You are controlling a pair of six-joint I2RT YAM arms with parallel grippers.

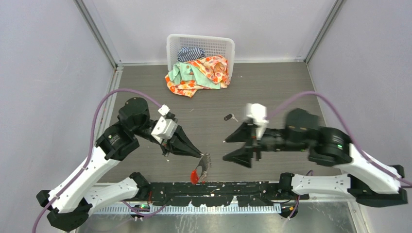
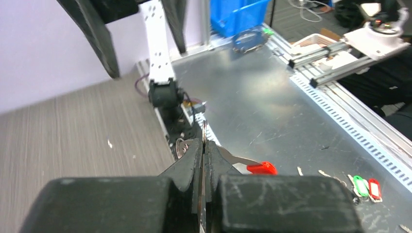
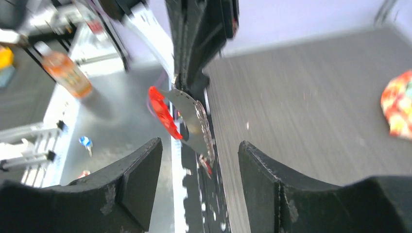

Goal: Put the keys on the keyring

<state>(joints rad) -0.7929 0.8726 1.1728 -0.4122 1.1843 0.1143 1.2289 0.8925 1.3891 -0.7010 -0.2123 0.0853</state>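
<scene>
Now the left gripper (image 1: 201, 156), reaching inward, pinches the keyring (image 1: 203, 167) above the table's near edge; the right gripper (image 1: 225, 149) faces it, gaping wide.

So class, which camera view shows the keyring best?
Right wrist: the keyring hangs large, its fan and red tag unobstructed. Top external shows it small; in the left wrist view the left fingers hide most of it.

The grey wood-grain table (image 1: 282, 92) carried a white basket (image 1: 200, 44) at its far edge, with bright cloths (image 1: 199, 75) spilling from it onto the surface. Near the middle lay a black-headed key (image 1: 228, 117), apparently flat.
</scene>
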